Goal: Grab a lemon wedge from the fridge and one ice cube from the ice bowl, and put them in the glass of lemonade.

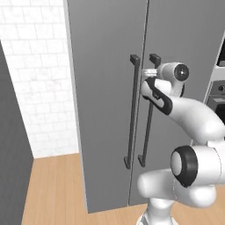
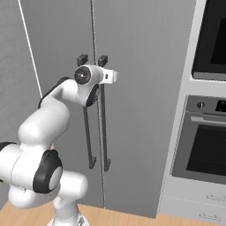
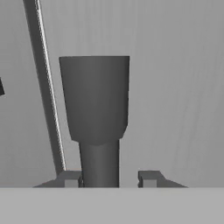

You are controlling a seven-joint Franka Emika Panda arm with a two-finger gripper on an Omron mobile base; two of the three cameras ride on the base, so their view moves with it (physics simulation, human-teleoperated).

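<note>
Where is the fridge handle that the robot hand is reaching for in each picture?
Left base view: the right door handle is the right one of two dark bars, centre, partly behind the arm.
Right base view: it is the right bar, left of centre, beside the black oven.
Hand view: its top end stands big in the middle, between the fingers.
Shared landmark: the seam between the fridge doors.

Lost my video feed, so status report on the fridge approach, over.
Gripper open, fingertips either side of the right door's handle, near its top. Fridge doors both shut. Nothing in the way.
</note>
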